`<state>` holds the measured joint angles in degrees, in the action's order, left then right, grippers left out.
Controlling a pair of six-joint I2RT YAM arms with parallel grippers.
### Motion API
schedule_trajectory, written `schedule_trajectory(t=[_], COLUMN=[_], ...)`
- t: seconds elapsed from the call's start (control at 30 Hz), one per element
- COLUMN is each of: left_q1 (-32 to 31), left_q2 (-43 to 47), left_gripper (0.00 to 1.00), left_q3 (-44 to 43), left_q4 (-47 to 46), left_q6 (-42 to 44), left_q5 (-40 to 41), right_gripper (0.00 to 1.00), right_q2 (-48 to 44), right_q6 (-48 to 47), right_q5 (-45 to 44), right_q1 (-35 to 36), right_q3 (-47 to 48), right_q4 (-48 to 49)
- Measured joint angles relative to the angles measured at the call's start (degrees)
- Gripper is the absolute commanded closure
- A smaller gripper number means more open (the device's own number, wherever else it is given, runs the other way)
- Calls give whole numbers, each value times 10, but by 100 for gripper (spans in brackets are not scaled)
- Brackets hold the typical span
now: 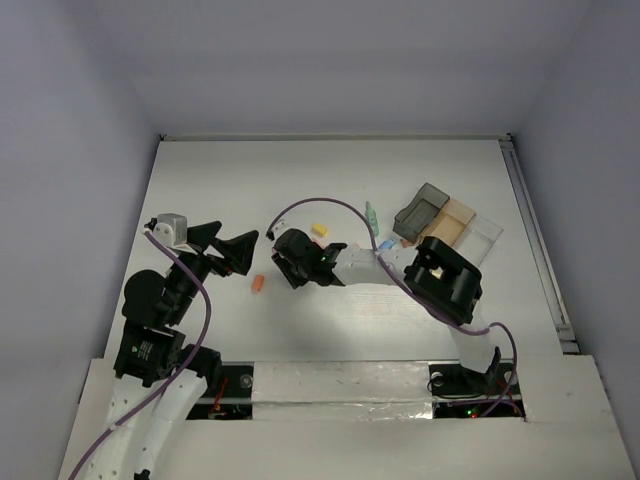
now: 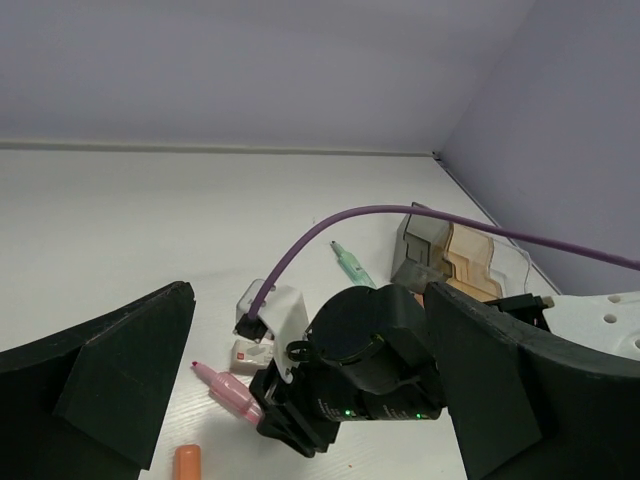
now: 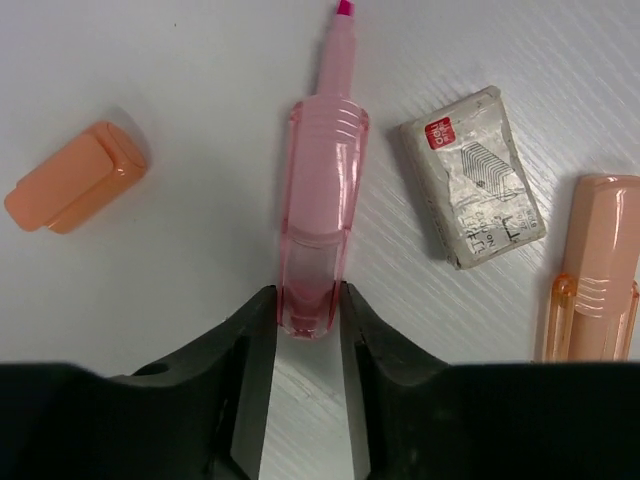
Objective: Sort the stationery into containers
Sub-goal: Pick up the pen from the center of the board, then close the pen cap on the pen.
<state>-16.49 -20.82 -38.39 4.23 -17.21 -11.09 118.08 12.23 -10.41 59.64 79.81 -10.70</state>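
Desk point(image 1: 300, 180): white, walled on three sides.

Left hand point(image 1: 232, 241): at the desk's nine o'clock, fingers spread wide, nothing between them.

Right hand point(image 1: 286, 262): near centre, low over the surface; finger state unreadable from here.

Orange piece point(image 1: 258, 285): at seven o'clock of the right hand, close by.

Yellow piece point(image 1: 320, 229): at its one o'clock.

Green piece point(image 1: 371, 213) and blue piece point(image 1: 385, 243): further towards three o'clock.

Containers point(image 1: 447, 221): joined row at the desk's two o'clock, dark, tan, then clear.

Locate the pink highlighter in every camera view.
Top external: not visible; it is hidden beneath the right gripper.
Left wrist: the pink highlighter lies lower centre, tip pointing left, tail under that gripper.
Right wrist: centre of the picture, tip up, tail between the jaws.
Shared landmark: the orange cap, lying loose on the table near it.
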Motion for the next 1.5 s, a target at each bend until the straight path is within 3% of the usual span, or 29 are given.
schedule_trajectory(t=[0.03, 0.07, 0.23, 0.37, 0.57, 0.67, 0.87, 1.03, 1.17, 1.33, 1.5], left_q1=[0, 0, 0, 0, 0, 0, 0, 0, -1, -17, -31], left_q2=[0, 0, 0, 0, -10, -25, -44, -46, -58, -102, -127], left_gripper=[1, 1, 1, 1, 1, 14, 29, 28, 26, 28, 43], left_q3=[0, 0, 0, 0, 0, 2, 52, 102, 134, 161, 179], left_q4=[0, 0, 0, 0, -2, -10, -65, -87, -132, -192, -244], left_q6=[0, 0, 0, 0, -16, -39, -109, -148, -177, -207, -232], left_q5=[0, 0, 3, 8, -2, -25, -72, -92, -107, -111, -95], right_gripper=[75, 79, 89, 90, 93, 92, 96, 93, 93, 92, 92], right_q2=[1, 2, -1, -49, -208, -288, -352, -335, -332, -340, -345], right_q6=[0, -1, 4, 4, 1, 2, 11, 28, 37, 48, 56], right_q5=[-5, -10, -23, -24, -23, -6, 82, 239, 331, 376, 383], right_q1=[0, 1, 1, 1, -1, -14, -73, -143, -147, -142, -135], right_q3=[0, 0, -2, -34, -43, -54, -64, -58, -67, -96, -130], right_q4=[2, 5, 7, -4, -17, 1, -9, -61, -73, -66, -53])
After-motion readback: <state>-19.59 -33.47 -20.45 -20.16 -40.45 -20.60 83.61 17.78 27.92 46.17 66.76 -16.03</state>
